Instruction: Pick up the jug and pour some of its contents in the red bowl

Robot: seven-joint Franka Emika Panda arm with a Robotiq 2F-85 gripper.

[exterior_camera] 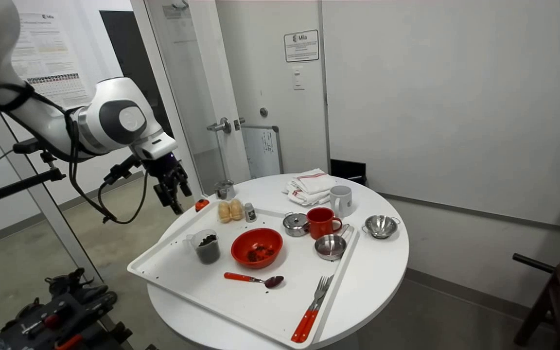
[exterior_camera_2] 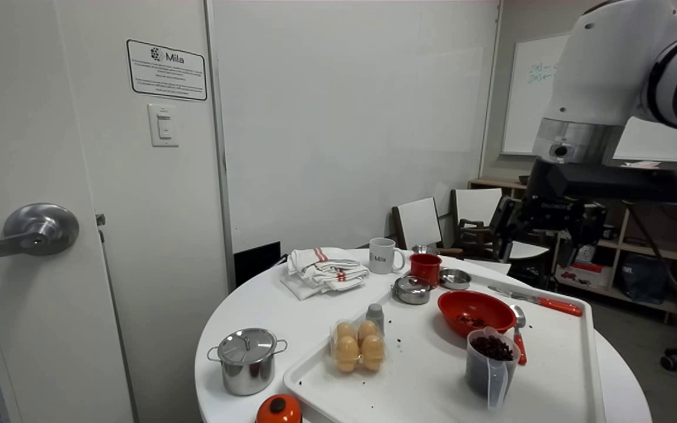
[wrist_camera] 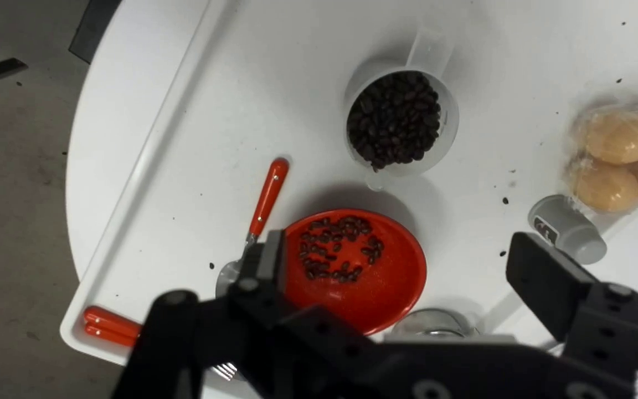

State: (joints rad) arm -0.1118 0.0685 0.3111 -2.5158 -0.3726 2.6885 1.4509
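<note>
Wrist view shows the gripper point(wrist_camera: 396, 249) with its two fingers point(wrist_camera: 546, 282) spread wide apart; in both exterior views it hangs in the air, apart from the jug point(wrist_camera: 448, 127). The jug stands upright on the white tray point(exterior_camera: 202, 287), mouth up, with dark beans point(wrist_camera: 394, 119) inside. It is taller than it is wide, so its long axis runs vertically. Seen from above, the line from handle point(wrist_camera: 430, 52) to spout point(wrist_camera: 374, 180) runs nearly top to bottom of the wrist view: the handle reaches up and a little right, while the spout points down and a little left, toward the red bowl point(wrist_camera: 374, 299). Jug and bowl sit near each other with a strip of tray between them, and more beans point(wrist_camera: 352, 226) lie in the bowl. In an exterior view the jug's handle point(exterior_camera: 190, 240) sticks out to the left, with the bowl on the jug's right; in an exterior view the handle point(exterior_camera_2: 497, 385) faces the camera and the bowl is behind the jug. A red-handled spoon point(wrist_camera: 268, 197) lies just beside the bowl. Eggs point(exterior_camera_2: 347, 353) in a clear pack sit on the tray, a grey shaker point(exterior_camera_2: 375, 317) just beside them.
</note>
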